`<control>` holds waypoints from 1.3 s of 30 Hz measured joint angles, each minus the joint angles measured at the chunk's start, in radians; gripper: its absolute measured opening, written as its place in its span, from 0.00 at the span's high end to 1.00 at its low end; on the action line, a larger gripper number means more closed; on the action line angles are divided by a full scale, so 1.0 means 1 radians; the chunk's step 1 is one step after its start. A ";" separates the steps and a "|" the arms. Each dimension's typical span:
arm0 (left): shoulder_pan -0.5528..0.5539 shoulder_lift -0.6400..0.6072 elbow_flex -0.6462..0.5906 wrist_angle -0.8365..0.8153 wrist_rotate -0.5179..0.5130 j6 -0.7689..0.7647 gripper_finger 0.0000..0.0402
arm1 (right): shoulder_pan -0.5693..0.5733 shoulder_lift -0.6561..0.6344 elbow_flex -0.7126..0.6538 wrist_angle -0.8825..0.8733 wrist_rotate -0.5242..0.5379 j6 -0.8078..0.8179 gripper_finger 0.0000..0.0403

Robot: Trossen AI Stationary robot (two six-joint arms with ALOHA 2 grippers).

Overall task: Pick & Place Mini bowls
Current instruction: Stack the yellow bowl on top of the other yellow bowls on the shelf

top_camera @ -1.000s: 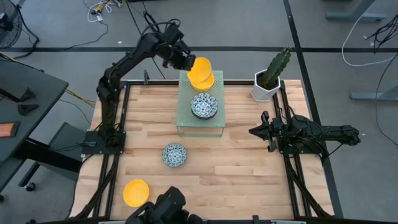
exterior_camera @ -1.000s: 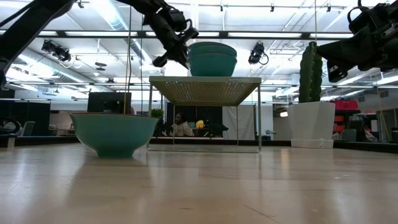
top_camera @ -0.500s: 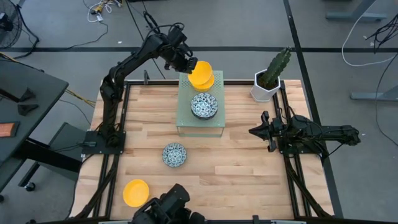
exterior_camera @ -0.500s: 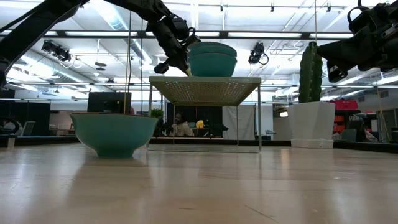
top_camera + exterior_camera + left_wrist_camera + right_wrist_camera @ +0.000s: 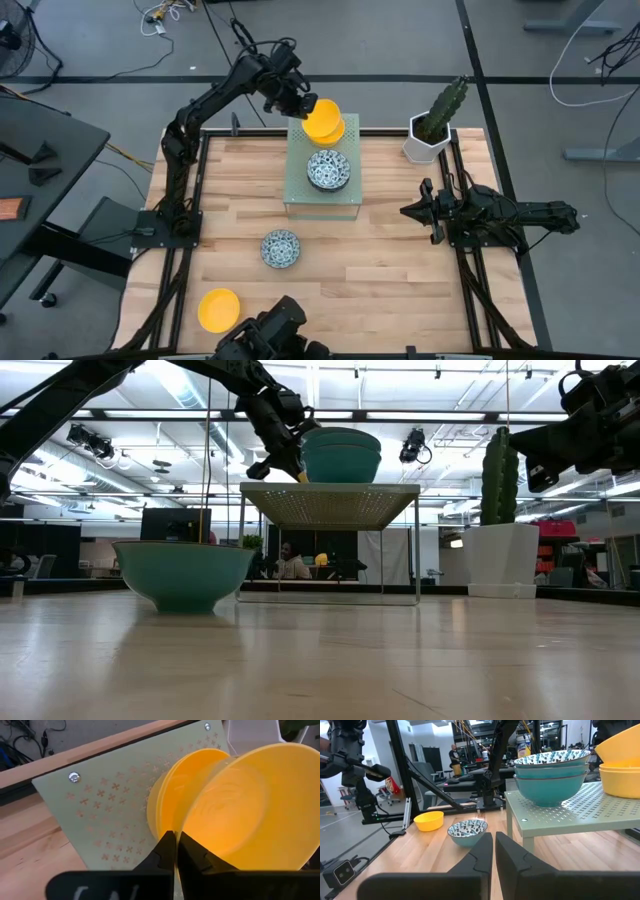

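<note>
Yellow plastic is pinched between the fingers of the left gripper [image 5: 175,845]: its jaws are clenched on the rim of a yellow mini bowl [image 5: 245,810], held tilted over another yellow bowl [image 5: 172,800] that sits on the pale green perforated shelf [image 5: 110,805]. In the high view the left gripper [image 5: 300,100] is at the shelf's far edge, its dark arm [image 5: 200,110] reaching up from the table's left side and bending inward over the held bowl [image 5: 322,118]. Nearer on the same shelf [image 5: 322,200] stands a stack of blue-patterned bowls [image 5: 327,169].

On the wooden table [image 5: 400,270], in front of the shelf, rests a single blue-patterned bowl [image 5: 280,248], and closer still, near the front left corner, a lone yellow bowl [image 5: 218,309]. The right gripper [image 5: 408,211] waits at the table's right side, fingers drawn together on nothing, its arm [image 5: 520,218] held level above the table and pointing inward. Its wrist view looks past the closed fingers [image 5: 480,855] at the patterned bowl [image 5: 467,831] and the yellow one [image 5: 429,820]. A white pot with a cactus [image 5: 432,125] stands at the far right corner. Beyond the table lie grey floor, cables and, in the low view, a hall with ceiling lights.
</note>
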 joint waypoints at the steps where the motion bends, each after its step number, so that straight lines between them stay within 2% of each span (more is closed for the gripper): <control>1: 0.000 0.000 0.000 0.000 -0.001 0.000 0.98 | 0.000 0.000 0.000 0.000 0.000 0.000 0.93; 14: -0.002 0.000 0.000 -0.001 -0.017 0.005 0.98 | 0.000 0.000 0.000 0.000 0.000 0.000 0.93; 23: -0.013 -0.001 0.000 0.001 -0.036 0.037 0.89 | 0.000 0.000 0.000 0.000 0.000 0.000 0.93; 39: -0.013 -0.001 0.000 0.034 -0.044 0.052 0.85 | 0.000 0.000 0.000 0.000 0.000 0.000 0.93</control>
